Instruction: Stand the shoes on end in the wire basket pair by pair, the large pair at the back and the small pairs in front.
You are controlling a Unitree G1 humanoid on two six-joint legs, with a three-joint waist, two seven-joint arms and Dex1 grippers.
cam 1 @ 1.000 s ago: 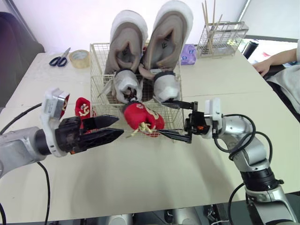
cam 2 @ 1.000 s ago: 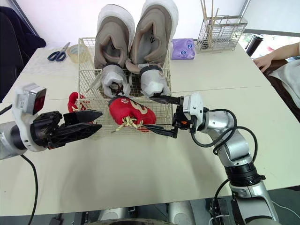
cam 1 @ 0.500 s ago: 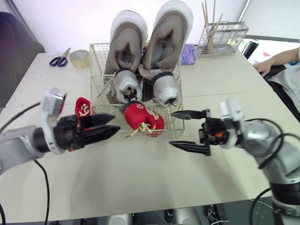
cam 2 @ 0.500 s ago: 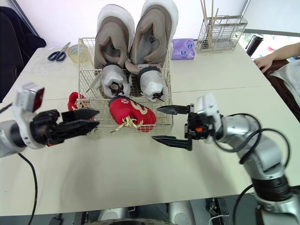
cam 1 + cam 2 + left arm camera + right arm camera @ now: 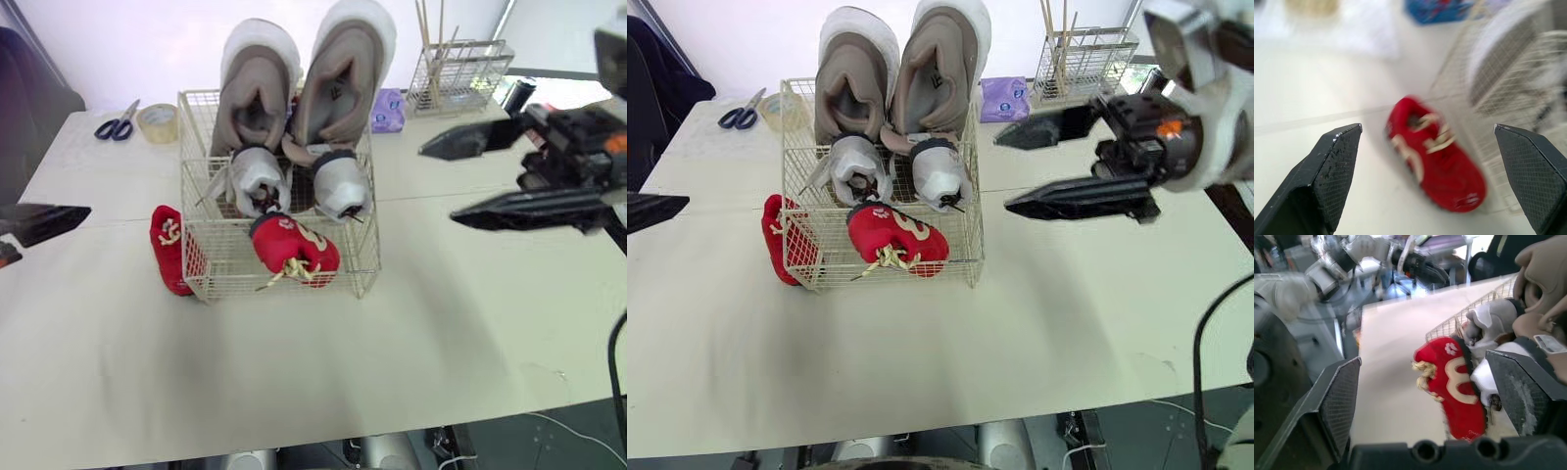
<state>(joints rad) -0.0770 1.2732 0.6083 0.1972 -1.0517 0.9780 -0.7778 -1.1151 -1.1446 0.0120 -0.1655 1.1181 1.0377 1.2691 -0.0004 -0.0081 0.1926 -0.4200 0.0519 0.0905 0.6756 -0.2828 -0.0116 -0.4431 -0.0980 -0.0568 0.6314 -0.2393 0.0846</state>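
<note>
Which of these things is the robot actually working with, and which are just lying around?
Job: basket, large shoes, grey shoes, red shoe in the basket, red shoe beside it.
Lying about: scissors, tape, purple pack, stick rack.

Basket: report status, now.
Left gripper, right gripper open, empty. Large pair back, grey pair mid, one red shoe in front. Other red shoe outside, left of basket. Nothing blocking.
</note>
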